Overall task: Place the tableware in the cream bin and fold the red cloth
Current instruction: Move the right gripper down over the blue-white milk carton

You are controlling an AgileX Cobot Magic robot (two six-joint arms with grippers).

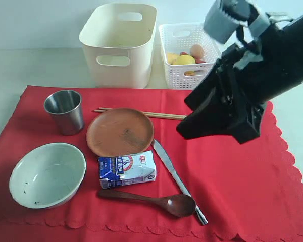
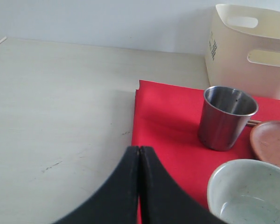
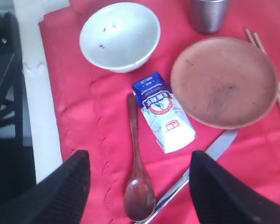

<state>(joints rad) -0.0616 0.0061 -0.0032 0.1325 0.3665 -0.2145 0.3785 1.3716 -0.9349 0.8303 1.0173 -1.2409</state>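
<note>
One milk carton [image 1: 127,170], lettering unreadable

My left gripper [image 2: 139,153] showed smooth matt black plastic, and my right gripper [image 3: 139,163] the same dull black. The red cloth [image 1: 232,191] looked like soft matt fabric. The steel cup [image 1: 64,111] gave a brushed grey metal sheen, and the knife [image 1: 177,179] a brighter, mirror-like one. The plate [image 1: 119,132] was brown, matt and faintly scuffed; wood or clay, I couldn't tell. The bowl [image 1: 47,174] was glossy, glazed and dark-flecked. The spoon [image 1: 151,198] was dark polished wood, the chopsticks [image 1: 161,115] pale bare wood. The milk carton [image 1: 127,170] was printed coated paper with a slight shine. The cream bin [image 1: 118,45] was smooth satin plastic, the white basket [image 1: 184,55] plastic lattice. The table [image 2: 60,116] was pale, matt and lightly scratched.
</note>
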